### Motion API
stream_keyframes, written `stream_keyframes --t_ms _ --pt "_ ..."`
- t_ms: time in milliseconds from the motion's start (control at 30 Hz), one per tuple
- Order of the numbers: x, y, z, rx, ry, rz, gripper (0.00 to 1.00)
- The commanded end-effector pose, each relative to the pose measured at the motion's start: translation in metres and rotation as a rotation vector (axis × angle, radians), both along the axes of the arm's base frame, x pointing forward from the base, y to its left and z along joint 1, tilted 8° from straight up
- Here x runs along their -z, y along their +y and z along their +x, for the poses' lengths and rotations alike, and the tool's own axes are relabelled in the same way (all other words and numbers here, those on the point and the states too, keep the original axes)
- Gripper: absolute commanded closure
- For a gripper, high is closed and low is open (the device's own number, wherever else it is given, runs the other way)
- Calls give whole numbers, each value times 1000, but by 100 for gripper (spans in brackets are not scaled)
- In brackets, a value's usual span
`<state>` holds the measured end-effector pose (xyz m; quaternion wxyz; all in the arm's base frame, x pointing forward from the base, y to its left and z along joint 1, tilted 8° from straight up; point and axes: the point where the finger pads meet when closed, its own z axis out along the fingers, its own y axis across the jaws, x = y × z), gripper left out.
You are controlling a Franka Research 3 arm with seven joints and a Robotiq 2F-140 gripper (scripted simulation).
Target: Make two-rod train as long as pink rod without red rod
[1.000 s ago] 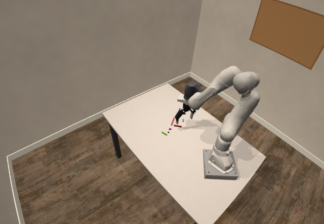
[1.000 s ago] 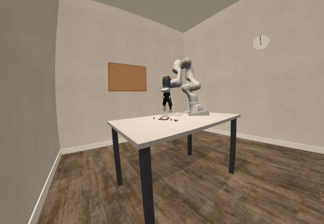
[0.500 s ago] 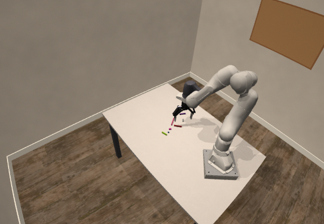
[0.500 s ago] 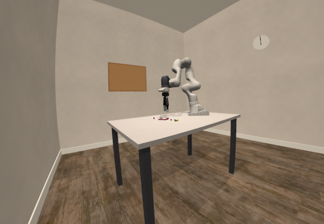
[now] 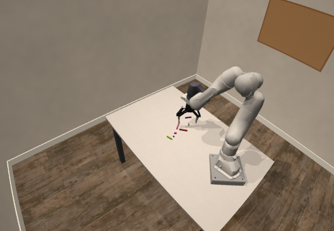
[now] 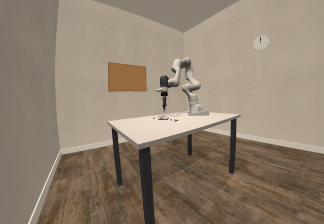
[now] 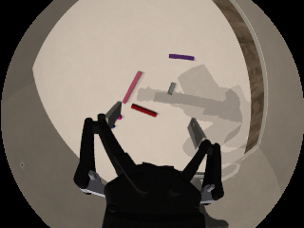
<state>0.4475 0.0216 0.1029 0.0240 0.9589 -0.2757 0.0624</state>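
Jaws open wide, nothing btwn; the black two-finger gripper (image 5: 187, 120) (image 6: 164, 110) (image 7: 156, 115) hangs above the smooth, pale, matte table (image 5: 159, 163) (image 6: 146, 129) (image 7: 71, 71). Train s/b purple + grey. Longer one, the purple square-sided rod (image 5: 188, 117) (image 6: 153, 118) (image 7: 181, 57), lies toward the far long edge, lengthwise roughly toward that edge; the short grey rod (image 5: 188, 124) (image 6: 161, 117) (image 7: 171, 88) is nearer the base corner than purple. Prob. best: line jaws up across grey's width, grip mid-length, lift low, turn to purple's line, set down end to end, open gently w/o nudging. Others, all slim & plain: pink rod (image 5: 178, 125) (image 6: 162, 119) (image 7: 132, 87), red rod (image 5: 183, 129) (image 6: 167, 118) (image 7: 143, 110), lime rod (image 5: 169, 137) (image 6: 176, 120) toward near long edge, stubby magenta rod (image 5: 175, 133) (image 6: 171, 119) (image 7: 120, 117), tiny blue rod (image 5: 173, 136) (image 6: 174, 119) (image 7: 113, 126).
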Motion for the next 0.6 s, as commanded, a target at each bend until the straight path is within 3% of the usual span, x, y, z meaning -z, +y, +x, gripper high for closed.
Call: stream_keyframes --t_ms 0,567 --pt "0 0 3 167 -14 3 0" --pt "-3 2 20 427 -38 29 0"
